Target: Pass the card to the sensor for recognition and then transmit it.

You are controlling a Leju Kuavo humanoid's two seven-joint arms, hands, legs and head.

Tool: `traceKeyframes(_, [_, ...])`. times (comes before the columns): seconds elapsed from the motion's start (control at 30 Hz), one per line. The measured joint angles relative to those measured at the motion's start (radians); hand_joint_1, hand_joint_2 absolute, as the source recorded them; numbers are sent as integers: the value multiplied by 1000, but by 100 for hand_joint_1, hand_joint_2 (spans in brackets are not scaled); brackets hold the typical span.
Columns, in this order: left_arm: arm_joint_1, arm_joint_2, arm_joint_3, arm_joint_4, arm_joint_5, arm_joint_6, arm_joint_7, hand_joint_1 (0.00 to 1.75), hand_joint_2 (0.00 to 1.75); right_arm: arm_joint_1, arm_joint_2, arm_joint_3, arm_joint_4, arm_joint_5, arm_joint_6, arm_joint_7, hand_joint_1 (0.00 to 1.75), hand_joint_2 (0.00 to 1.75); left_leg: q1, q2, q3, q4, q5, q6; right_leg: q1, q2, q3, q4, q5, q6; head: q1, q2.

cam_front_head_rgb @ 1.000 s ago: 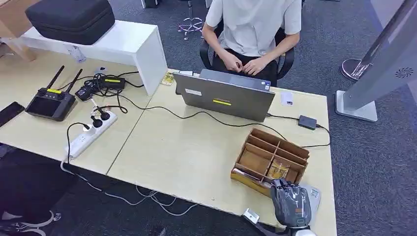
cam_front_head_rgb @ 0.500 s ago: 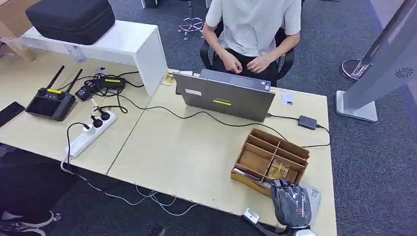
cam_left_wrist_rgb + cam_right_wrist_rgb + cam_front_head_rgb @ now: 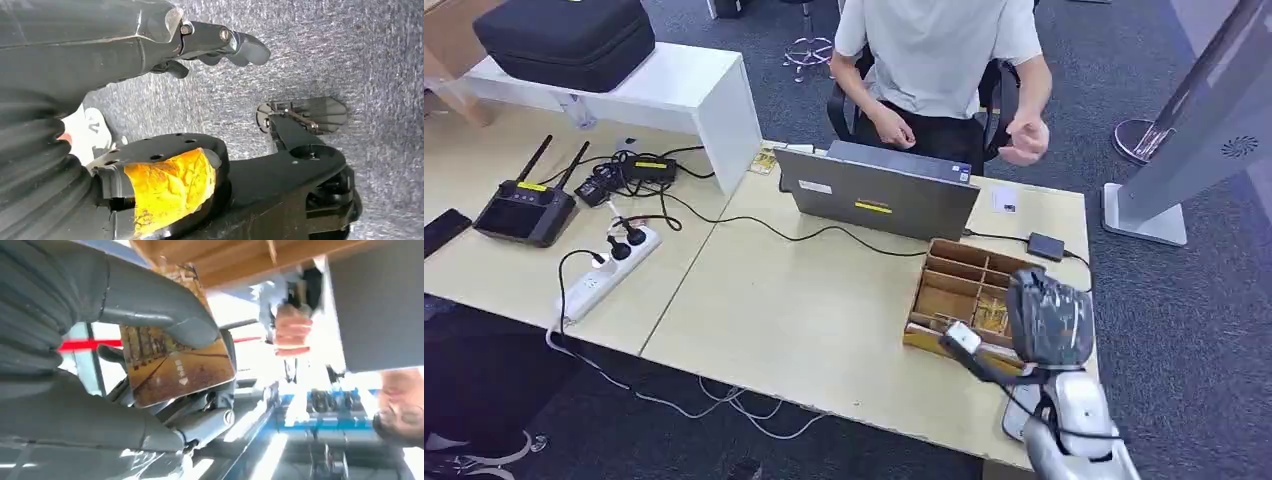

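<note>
Right hand (image 3: pixel 1050 318) pinches card (image 3: pixel 175 362) over desk's (image 3: pixel 804 320) right edge, face clear for sensor (image 3: pixel 1046 246); left hand (image 3: pixel 150 35) fingers curled, holding nothing.

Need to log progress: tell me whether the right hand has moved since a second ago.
Yes. The right hand has risen from the desk's near edge to over the wooden organizer, holding the card.
</note>
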Motion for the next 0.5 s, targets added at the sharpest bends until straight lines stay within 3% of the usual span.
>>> traceKeyframes(0.17, [1,-6,0,0,-11,-8,0,0,175,-234,0,19,129,3,27,39,175,175,0,-5,-1,0,4,1,0,-5,1,0,1,1,0,0])
traceKeyframes(0.5, [0,-11,-1,0,-30,-16,-2,0,175,-409,3,30,377,-30,37,94,175,175,0,-5,-2,0,4,1,0,-5,1,0,1,1,1,0])
